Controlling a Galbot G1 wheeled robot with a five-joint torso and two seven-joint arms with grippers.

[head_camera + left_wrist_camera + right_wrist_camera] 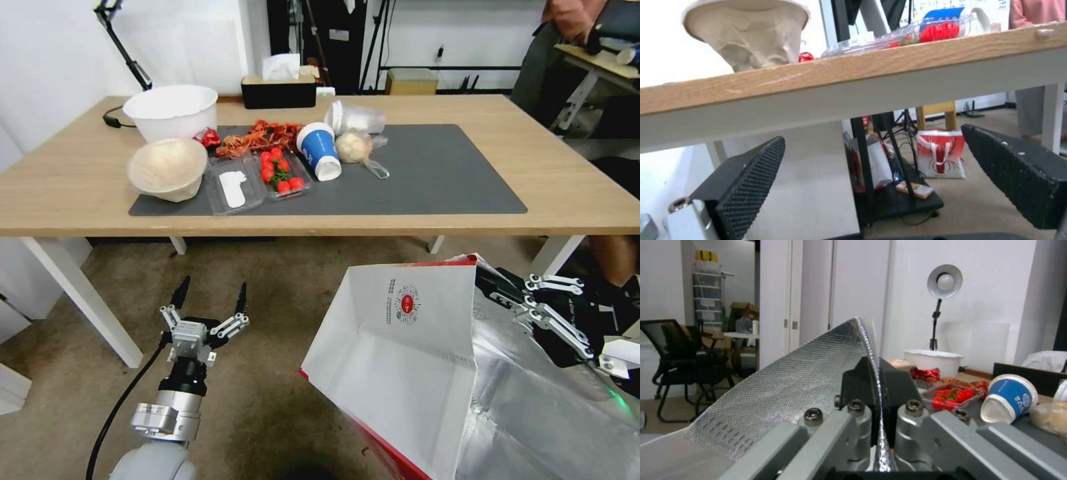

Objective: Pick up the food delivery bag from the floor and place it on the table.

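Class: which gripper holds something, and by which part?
Right gripper pinches the large white foil-lined paper bag by its top rim; left gripper holds nothing.

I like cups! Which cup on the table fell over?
The blue cup lies tipped on the mat, beside the tomatoes. The bowls stand upright.

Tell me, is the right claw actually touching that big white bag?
Touching. In the right wrist view, the right gripper is pinched shut on the food delivery bag's foil edge.
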